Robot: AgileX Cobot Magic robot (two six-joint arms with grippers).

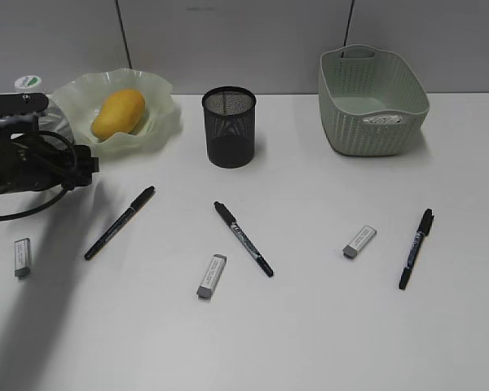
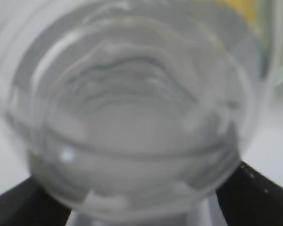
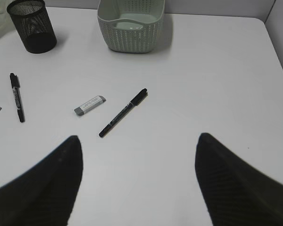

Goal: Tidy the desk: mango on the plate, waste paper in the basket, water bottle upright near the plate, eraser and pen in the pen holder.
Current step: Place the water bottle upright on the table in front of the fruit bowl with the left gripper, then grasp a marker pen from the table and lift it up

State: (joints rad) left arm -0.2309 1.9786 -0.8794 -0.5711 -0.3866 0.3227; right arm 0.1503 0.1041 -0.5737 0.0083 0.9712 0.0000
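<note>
The water bottle (image 1: 55,122) stands upright just left of the plate (image 1: 161,122), white cap (image 1: 28,81) on top. My left gripper (image 2: 141,200) is open with its fingers (image 2: 23,207) on either side of the bottle, which fills the left wrist view. The mango (image 1: 118,112) lies on the plate. Whitish waste paper (image 1: 384,119) lies in the basket (image 1: 373,102). Three pens (image 1: 120,221) (image 1: 243,238) (image 1: 416,248) and three erasers (image 1: 22,257) (image 1: 212,275) (image 1: 359,241) lie on the desk. The pen holder (image 1: 228,126) stands upright. My right gripper (image 3: 139,160) hovers open and holds nothing.
In the right wrist view a pen (image 3: 123,112) and an eraser (image 3: 89,104) lie ahead of the fingers, the basket (image 3: 130,28) behind them. The left arm's body (image 1: 24,163) hangs over the desk's left edge.
</note>
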